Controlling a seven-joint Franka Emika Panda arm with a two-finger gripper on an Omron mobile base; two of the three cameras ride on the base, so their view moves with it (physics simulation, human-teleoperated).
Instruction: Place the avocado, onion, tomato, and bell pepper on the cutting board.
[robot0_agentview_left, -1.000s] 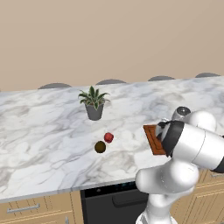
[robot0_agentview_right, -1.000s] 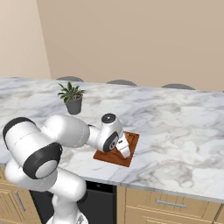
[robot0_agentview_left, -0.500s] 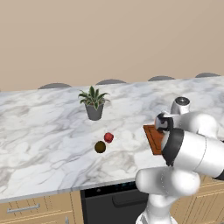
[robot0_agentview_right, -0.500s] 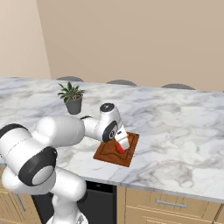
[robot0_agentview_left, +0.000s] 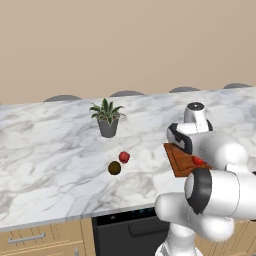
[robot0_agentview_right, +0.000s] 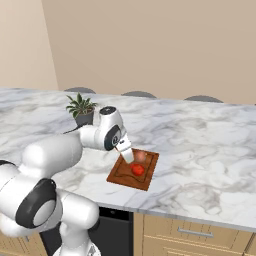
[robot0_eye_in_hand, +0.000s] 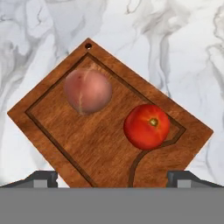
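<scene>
Board (robot0_eye_in_hand: 94, 144) at hand-view centre carries one tomato (robot0_eye_in_hand: 146, 126) at centre right and one onion (robot0_eye_in_hand: 87, 91) at upper left. Claw (robot0_eye_in_hand: 112, 177) spread wide, empty, touching nothing, with both above its tips. One avocado (robot0_agentview_left: 114, 168), one pepper (robot0_agentview_left: 124, 157), one plant (robot0_agentview_left: 107, 117) lie at left-view centre.

Since one second ago the arm rises off the cutting board (robot0_agentview_right: 134, 172); the claw (robot0_agentview_right: 127, 154), then low over the board, now hangs above its 9 o'clock edge in the right base view, jaws spread wide and empty. The tomato (robot0_agentview_right: 138, 169), earlier hidden beneath the hand, now lies exposed on the board, close beside the onion (robot0_agentview_right: 140, 156) at its 12 o'clock but apart from it.
</scene>
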